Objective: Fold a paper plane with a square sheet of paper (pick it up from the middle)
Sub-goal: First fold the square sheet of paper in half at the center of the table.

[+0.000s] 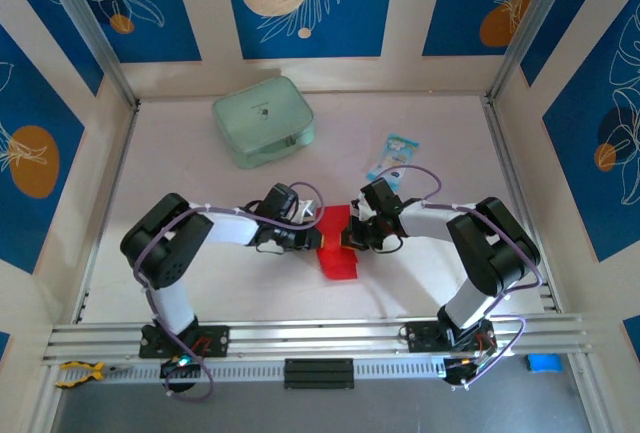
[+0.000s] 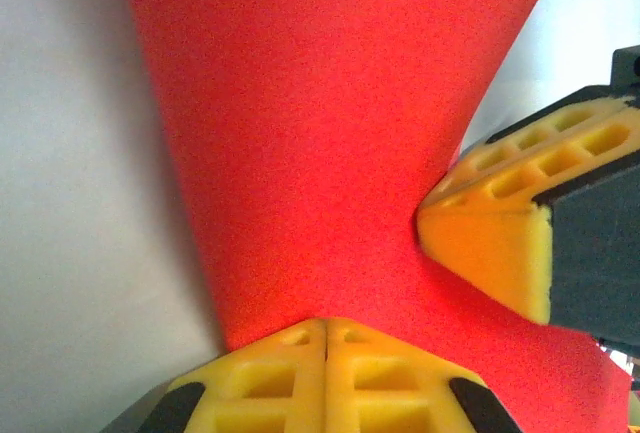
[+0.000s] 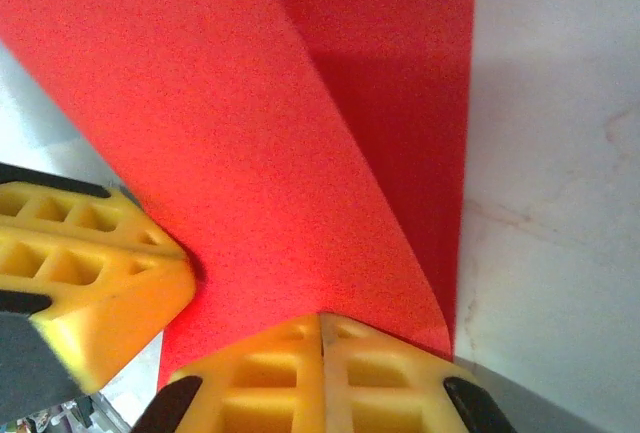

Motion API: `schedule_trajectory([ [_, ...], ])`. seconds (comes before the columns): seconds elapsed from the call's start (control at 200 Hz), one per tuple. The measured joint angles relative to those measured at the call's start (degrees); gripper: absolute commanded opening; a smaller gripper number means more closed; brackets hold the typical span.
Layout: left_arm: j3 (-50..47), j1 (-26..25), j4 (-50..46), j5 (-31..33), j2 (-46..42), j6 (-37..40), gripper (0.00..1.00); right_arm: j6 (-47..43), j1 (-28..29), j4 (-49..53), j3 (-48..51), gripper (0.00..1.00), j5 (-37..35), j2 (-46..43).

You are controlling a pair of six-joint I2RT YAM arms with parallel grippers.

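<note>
The red square sheet of paper [image 1: 337, 249] lies partly folded at the table's middle, pinched from both sides. My left gripper [image 1: 314, 238] grips its left edge and my right gripper [image 1: 351, 236] its right edge. In the left wrist view the yellow fingertips meet with no gap at the left gripper [image 2: 326, 325], clamped on the red paper [image 2: 320, 133]; the right gripper's finger [image 2: 500, 243] presses in from the right. In the right wrist view the right gripper [image 3: 322, 319] is shut on the curling paper [image 3: 230, 123], over a darker lower layer [image 3: 400, 73].
A pale green zip pouch [image 1: 263, 120] sits at the back of the table, and a small blue-white packet [image 1: 392, 157] lies behind the right arm. Aluminium rails run along the near edge. A yellow-handled tool [image 1: 78, 373] rests at the front left.
</note>
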State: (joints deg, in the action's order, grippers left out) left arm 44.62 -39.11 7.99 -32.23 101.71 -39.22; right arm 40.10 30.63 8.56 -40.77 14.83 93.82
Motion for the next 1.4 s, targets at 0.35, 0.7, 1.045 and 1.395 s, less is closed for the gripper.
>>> schedule_trajectory([
  [0.35,0.11,-1.79,0.94,-1.99,-4.33,-6.19,0.0,0.44,0.35,0.13,-0.02,0.02,-0.72,-0.28],
  [0.7,-4.37,-2.43,4.46,-2.16,-0.76,-6.93,0.0,0.48,0.52,0.11,0.02,0.02,-1.11,-0.35],
  [1.045,-5.6,-2.8,2.45,0.22,-3.52,-4.79,0.0,0.63,0.55,0.11,0.02,0.02,-1.11,-0.35],
  [1.395,-2.89,-4.31,0.52,-0.42,-6.93,-7.21,0.02,0.66,0.7,0.11,0.02,0.01,-1.36,-0.39],
])
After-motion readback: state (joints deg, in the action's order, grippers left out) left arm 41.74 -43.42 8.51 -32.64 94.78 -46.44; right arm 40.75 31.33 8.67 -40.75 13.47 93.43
